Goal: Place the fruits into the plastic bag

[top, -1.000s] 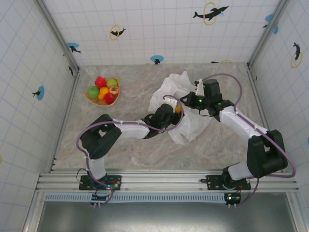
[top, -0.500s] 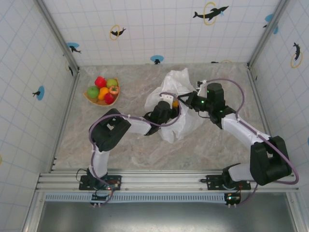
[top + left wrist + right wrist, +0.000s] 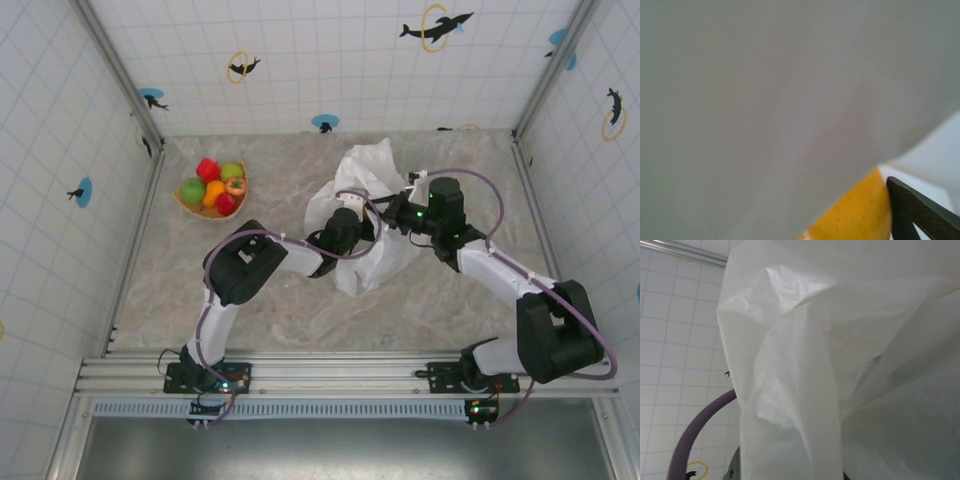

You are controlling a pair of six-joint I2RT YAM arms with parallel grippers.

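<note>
Compared to a second ago, my left arm's elbow has swung further in over the table (image 3: 280,320). My left gripper (image 3: 352,218) has pushed deeper into the plastic bag (image 3: 368,165), so the orange fruit I could see at its tip from above is now mostly hidden by the gripper. The bag bunches up narrower too, and my right gripper (image 3: 398,212) has shifted a touch toward the far edge, right against the bag's right side.

On the left wrist cam the orange fruit (image 3: 855,217) touches one black finger (image 3: 920,215), with bag film behind it. Honestly can't tell if I'm clamped on it. On the right wrist cam the bag hangs crumpled in front of the lens, so I can't tell that grip either.

The rest of the fruits (image 3: 212,187) sit in the tan tray (image 3: 184,206) at the far-left corner, well apart from both grippers.
</note>
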